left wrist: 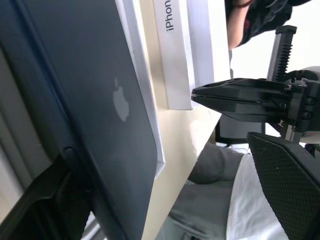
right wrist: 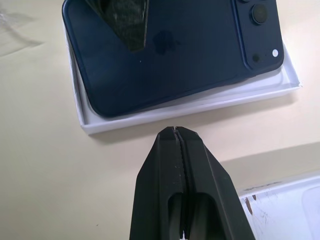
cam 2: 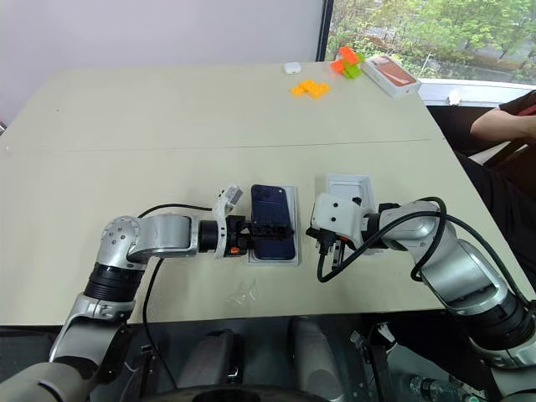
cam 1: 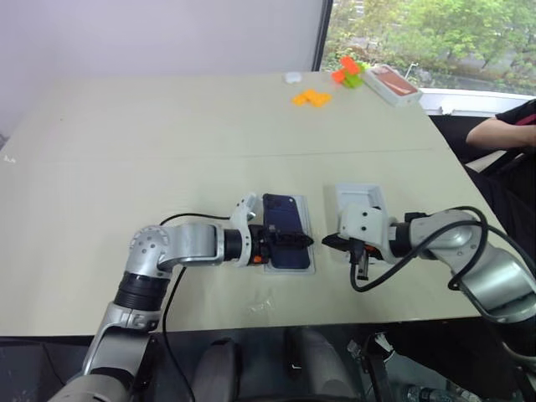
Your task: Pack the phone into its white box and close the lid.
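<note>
- Your left pincer (cam 1: 295, 240) was spread wide over the phone (right wrist: 170, 50), gripping nothing.
- The phone lay askew over the white box (right wrist: 190, 107) directly under it.
- Your right pincer (right wrist: 175, 132) was pressed together, empty, just beside the box on the surface (cam 1: 167, 134).

We count one phone (cam 2: 273, 221), dark blue; one white box (right wrist: 186, 109) under it; one other white tray (cam 2: 350, 189) beside that; one orange-topped box (cam 2: 390, 74) at the far edge; one small white object (cam 2: 291, 67); two grippers, a left gripper (cam 1: 289, 241) and a right gripper (right wrist: 176, 137); the orange and green blocks (cam 2: 322, 77) lie too bunched to number.
</note>
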You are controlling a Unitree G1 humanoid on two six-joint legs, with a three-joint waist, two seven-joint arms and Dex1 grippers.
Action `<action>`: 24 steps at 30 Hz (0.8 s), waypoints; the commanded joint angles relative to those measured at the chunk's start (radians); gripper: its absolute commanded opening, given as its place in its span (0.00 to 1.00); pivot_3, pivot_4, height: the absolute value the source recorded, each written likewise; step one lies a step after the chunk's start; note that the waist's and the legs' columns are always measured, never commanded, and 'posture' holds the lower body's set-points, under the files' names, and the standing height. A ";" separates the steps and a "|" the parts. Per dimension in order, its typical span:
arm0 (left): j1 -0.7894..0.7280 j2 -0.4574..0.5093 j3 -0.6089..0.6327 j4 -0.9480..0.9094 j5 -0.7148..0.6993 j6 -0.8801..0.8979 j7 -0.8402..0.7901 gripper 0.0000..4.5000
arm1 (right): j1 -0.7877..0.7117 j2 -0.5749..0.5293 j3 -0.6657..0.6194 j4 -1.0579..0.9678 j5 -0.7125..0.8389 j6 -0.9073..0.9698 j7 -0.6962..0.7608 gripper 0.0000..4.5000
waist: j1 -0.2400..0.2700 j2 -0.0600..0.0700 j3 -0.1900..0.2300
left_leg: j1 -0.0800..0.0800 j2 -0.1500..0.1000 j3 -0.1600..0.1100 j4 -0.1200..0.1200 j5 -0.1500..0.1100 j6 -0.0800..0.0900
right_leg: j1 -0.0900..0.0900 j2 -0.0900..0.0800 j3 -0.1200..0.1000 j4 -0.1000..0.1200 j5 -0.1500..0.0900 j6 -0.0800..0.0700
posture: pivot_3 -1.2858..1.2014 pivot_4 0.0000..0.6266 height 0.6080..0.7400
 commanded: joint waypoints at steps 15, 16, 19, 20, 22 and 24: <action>-0.070 0.304 -0.035 -0.127 0.000 0.056 -0.249 0.99 | -0.043 0.009 0.000 0.028 -0.003 -0.043 0.000 0.00 | 0.001 0.000 0.000 | 0.007 0.001 0.000 -0.001 0.000 0.000 | 0.007 0.000 0.000 -0.003 -0.003 0.003 | 0.52 0.24 1.00; -0.071 0.332 -0.037 -0.138 0.000 0.057 -0.265 0.99 | -0.042 0.009 0.000 0.027 -0.002 -0.043 -0.001 0.00 | 0.000 0.000 0.000 | 0.007 0.001 0.000 -0.001 0.000 0.000 | 0.007 0.000 0.000 -0.003 -0.003 0.003 | 0.52 0.24 1.00; -0.063 0.400 -0.026 -0.156 0.000 0.048 -0.313 0.99 | -0.038 0.009 -0.003 0.022 0.000 -0.041 -0.004 0.00 | -0.002 0.000 0.000 | 0.007 0.001 0.000 -0.002 0.000 0.000 | 0.007 0.000 0.000 -0.003 -0.003 0.003 | 0.52 0.24 1.00; -0.060 0.417 -0.022 -0.160 0.000 0.042 -0.327 0.99 | -0.036 0.008 -0.004 0.021 0.001 -0.042 -0.004 0.00 | -0.001 0.000 0.000 | 0.007 0.001 0.001 -0.002 0.000 0.000 | 0.007 0.000 0.000 -0.003 -0.003 0.003 | 0.52 0.24 1.00; -0.057 0.463 -0.002 -0.159 0.000 0.023 -0.333 0.99 | -0.034 0.011 -0.005 0.020 0.002 -0.044 -0.005 0.00 | -0.001 0.000 0.000 | 0.007 0.001 0.000 -0.002 0.000 0.000 | 0.007 0.001 0.000 -0.003 -0.003 0.003 | 0.52 0.24 1.00; -0.050 0.498 0.022 -0.146 0.000 -0.019 -0.309 0.99 | -0.041 0.024 -0.005 0.028 0.002 -0.045 -0.015 0.00 | -0.001 0.000 0.000 | 0.007 0.001 0.000 -0.002 0.000 0.000 | 0.007 0.001 0.000 -0.003 -0.003 0.003 | 0.52 0.24 1.00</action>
